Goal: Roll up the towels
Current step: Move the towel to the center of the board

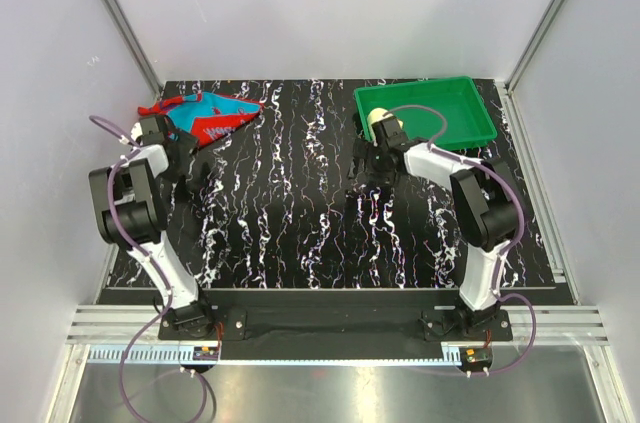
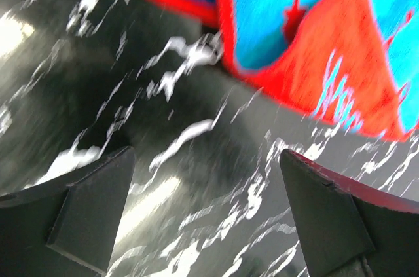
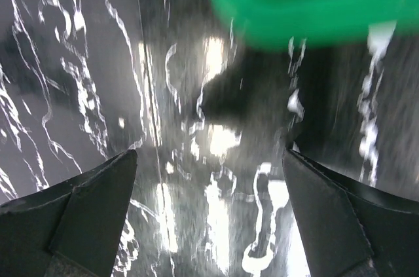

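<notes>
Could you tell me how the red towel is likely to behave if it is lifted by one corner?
The red towel lies folded over itself with uneven edges, so it is probably floppy and would drape. Its cloth surface, seen in the left wrist view, suggests it is light and unlikely to slip.

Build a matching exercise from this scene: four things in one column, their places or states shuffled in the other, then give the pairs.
1. red towel
2. pale yellow towel
3. green tray
4. right end effector

A. open, above bare table just short of the tray
B. far right of the table
C. lying folded over itself at the far left of the table
D. inside the tray, at its left end

Pairs: 1-C, 2-D, 3-B, 4-A
</notes>
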